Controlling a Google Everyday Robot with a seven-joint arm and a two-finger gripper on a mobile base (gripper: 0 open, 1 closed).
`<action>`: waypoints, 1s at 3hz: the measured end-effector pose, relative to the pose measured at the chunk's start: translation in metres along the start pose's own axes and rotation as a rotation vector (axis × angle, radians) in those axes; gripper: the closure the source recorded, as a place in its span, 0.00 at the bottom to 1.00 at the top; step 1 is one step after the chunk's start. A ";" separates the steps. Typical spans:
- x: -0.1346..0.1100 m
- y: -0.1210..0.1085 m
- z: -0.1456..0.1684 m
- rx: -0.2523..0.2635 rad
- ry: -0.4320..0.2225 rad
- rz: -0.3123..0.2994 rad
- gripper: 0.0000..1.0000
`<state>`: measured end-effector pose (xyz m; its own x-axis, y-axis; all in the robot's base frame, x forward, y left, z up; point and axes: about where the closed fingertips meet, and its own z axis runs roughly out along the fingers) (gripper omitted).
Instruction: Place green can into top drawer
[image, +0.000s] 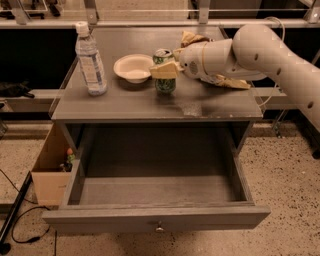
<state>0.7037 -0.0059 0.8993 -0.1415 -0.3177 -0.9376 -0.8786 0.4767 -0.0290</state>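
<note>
Nearest the camera, the top drawer (100, 220) is standing pulled fully out, its knob (159, 228) facing forward and its grey floor lying bare and open from above. To its left, a cardboard box (47, 175) is sitting on the speckled floor beside the table leg.

Above the drawer, the table (150, 107) is carrying everything else. The green can (165, 86) is upright just above it, a little behind the front edge and roughly over the drawer's middle. The gripper (163, 70) is reaching in from the right and is closed about the can's upper half. Its near yellowish finger (159, 72) is lying flat across the can's front, while the far finger is hiding behind the can. The jaws are sitting at the can's width, so they are judged to be holding it. The can's base is apparently just off the tabletop, so the robot seems to be past the grasp, with the lift just begun.

The next move is calling for a further straight lift, then a carry forward past the table's front edge and down into the drawer. The wrist is needing to stay level so the can is not tipping.

Just behind and left of the can, a white bowl (131, 67) is sitting close enough to be nudged by a sideways swing. Further left, a water bottle (90, 62) is standing well apart. Behind the pale arm (280, 55), a crumpled tan bag (192, 38) is lying near the table's rear
</note>
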 end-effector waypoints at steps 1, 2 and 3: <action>-0.023 0.001 -0.012 -0.036 0.025 0.005 1.00; -0.046 0.006 -0.043 -0.069 0.044 0.023 1.00; -0.062 0.035 -0.090 -0.111 0.049 0.033 1.00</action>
<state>0.6405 -0.0433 0.9879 -0.1911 -0.3440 -0.9193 -0.9179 0.3945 0.0432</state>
